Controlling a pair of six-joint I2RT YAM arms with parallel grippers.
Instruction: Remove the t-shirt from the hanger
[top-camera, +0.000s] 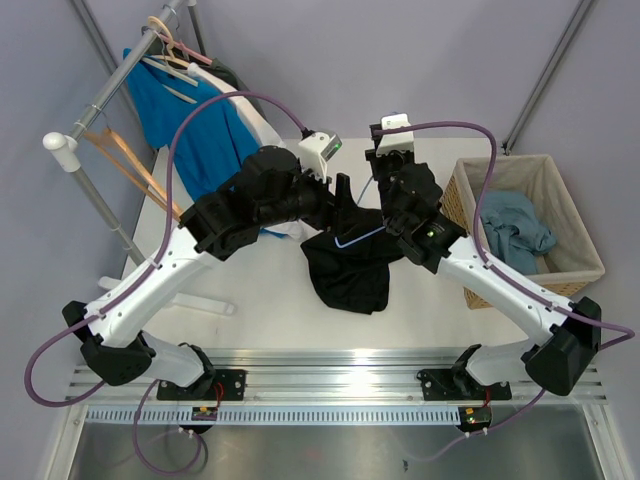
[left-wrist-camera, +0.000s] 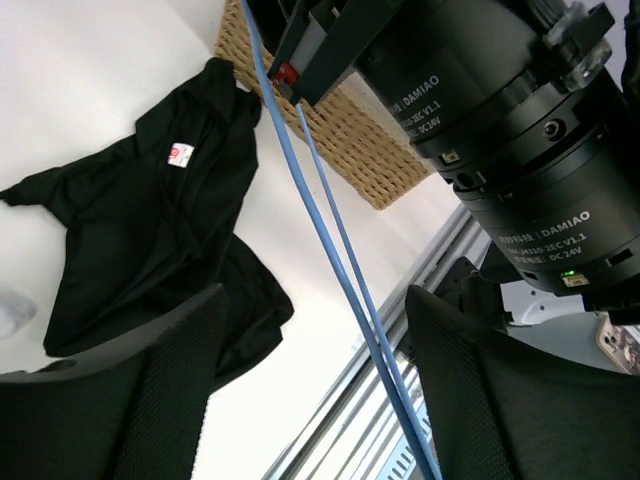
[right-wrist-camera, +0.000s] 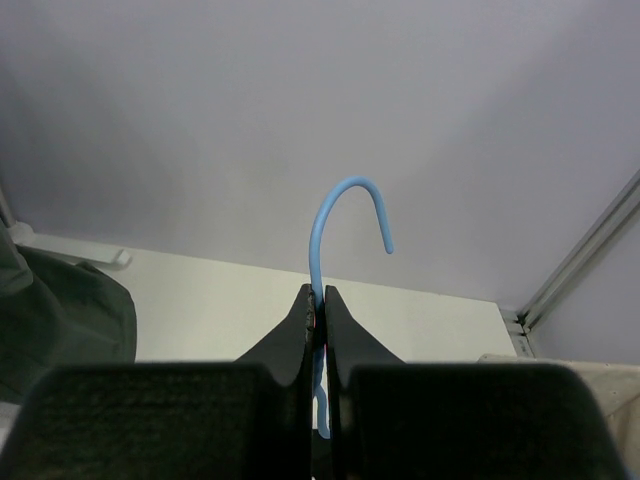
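The black t-shirt (top-camera: 345, 268) lies crumpled on the white table between my arms; in the left wrist view (left-wrist-camera: 150, 220) it shows a small red label. The blue wire hanger (top-camera: 360, 238) is held above it. My right gripper (right-wrist-camera: 318, 300) is shut on the hanger's neck, and the hook (right-wrist-camera: 350, 210) stands up past the fingertips. My left gripper (left-wrist-camera: 315, 300) is open, and two bare hanger wires (left-wrist-camera: 335, 260) run between its fingers (left-wrist-camera: 170, 390). I cannot tell whether the shirt's collar still touches the hanger.
A wicker basket (top-camera: 570, 255) with grey-blue clothes stands at the right, close to the right arm. A rack (top-camera: 100, 100) with a blue shirt (top-camera: 200, 120) and wooden hangers stands at the back left. A metal rail (top-camera: 340, 362) runs along the near edge.
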